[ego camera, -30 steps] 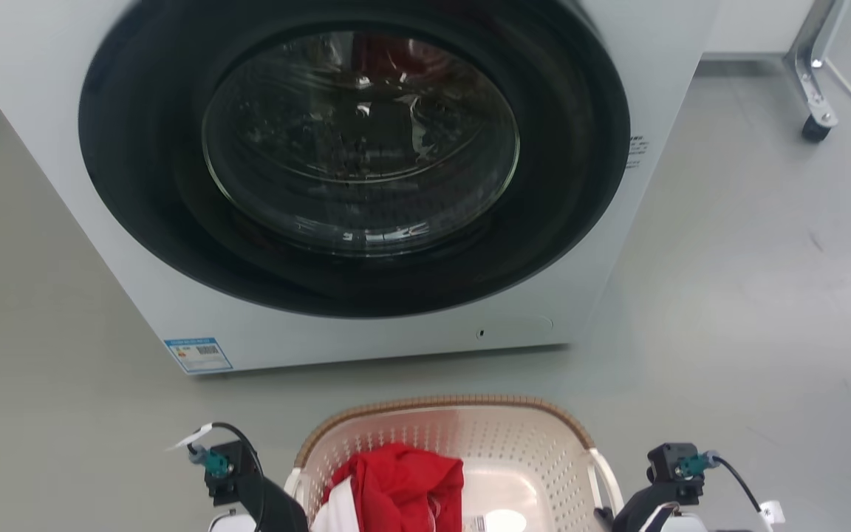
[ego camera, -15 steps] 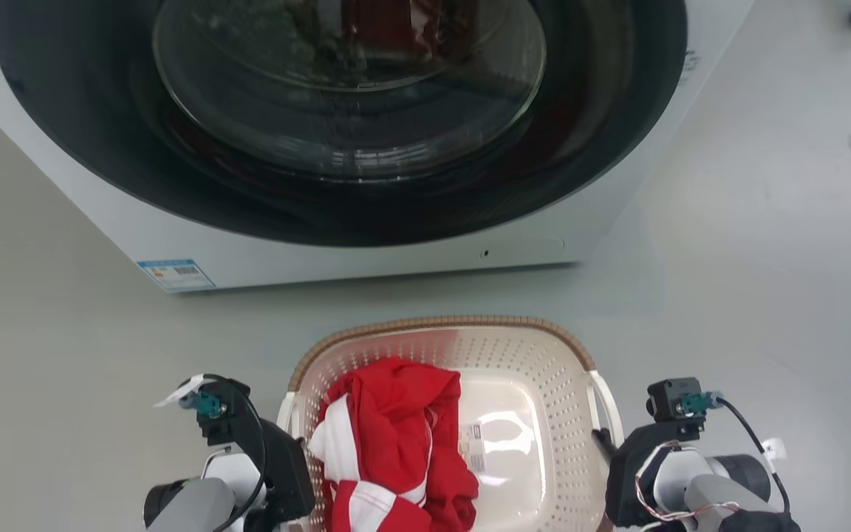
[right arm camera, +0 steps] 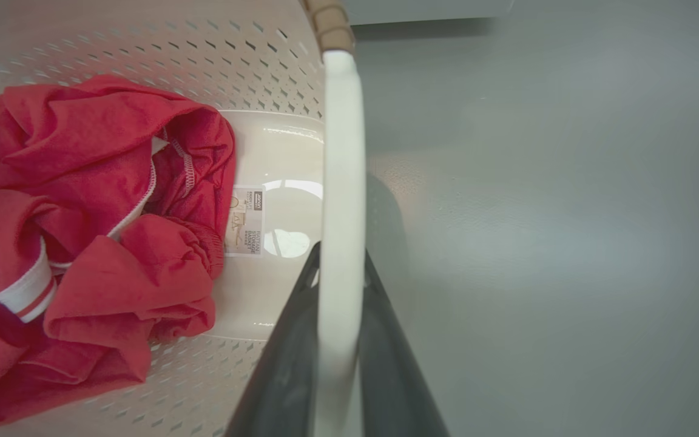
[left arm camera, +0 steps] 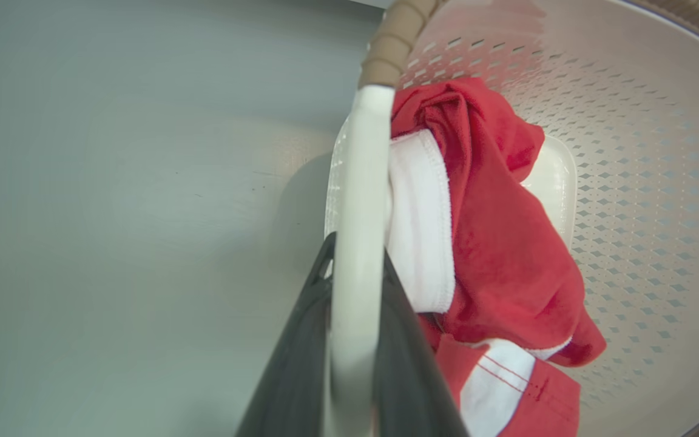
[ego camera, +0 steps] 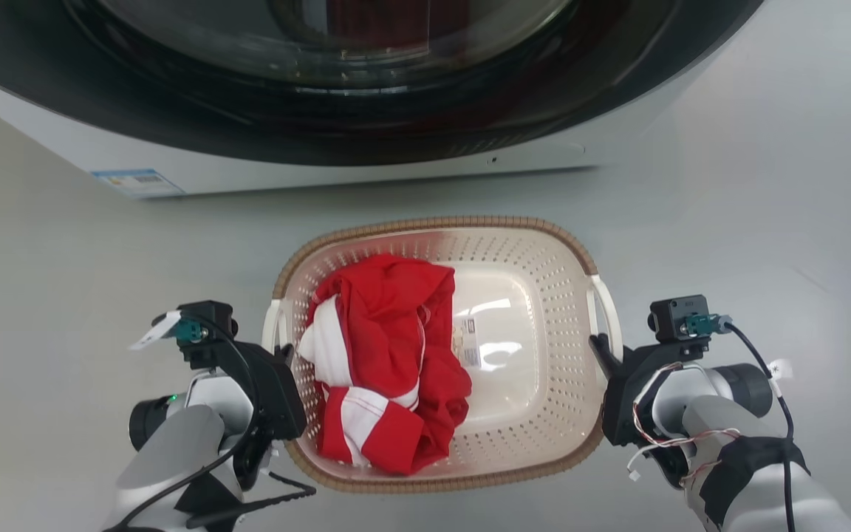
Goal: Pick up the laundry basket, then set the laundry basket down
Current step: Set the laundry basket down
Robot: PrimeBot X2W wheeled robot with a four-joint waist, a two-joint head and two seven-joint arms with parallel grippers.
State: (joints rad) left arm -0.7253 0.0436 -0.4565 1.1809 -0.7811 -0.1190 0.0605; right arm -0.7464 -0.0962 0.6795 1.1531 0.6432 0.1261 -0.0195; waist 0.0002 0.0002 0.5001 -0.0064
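The laundry basket (ego camera: 544, 281) is cream-white with perforated walls and a brown woven-look rim, and it sits in front of the washing machine. A crumpled red and white garment (ego camera: 381, 355) fills its left half, and a small label (ego camera: 467, 341) shows on the smooth bottom. My left gripper (ego camera: 281, 355) is shut on the left white handle (left arm camera: 364, 152), with a dark finger on each side of it (left arm camera: 355, 252). My right gripper (ego camera: 603, 351) clamps the right handle (right arm camera: 342, 121) the same way (right arm camera: 340, 252). I cannot tell whether the basket is touching the floor.
A white front-loading washing machine (ego camera: 322, 162) with a dark round door stands just beyond the basket. It carries a blue sticker (ego camera: 137, 181) at its lower left corner. Smooth grey floor (ego camera: 765, 222) lies on both sides of the basket.
The head camera has tilted down, so the washing machine slid up the picture and the whole basket came into view. Both grippers stay at the basket's handles.
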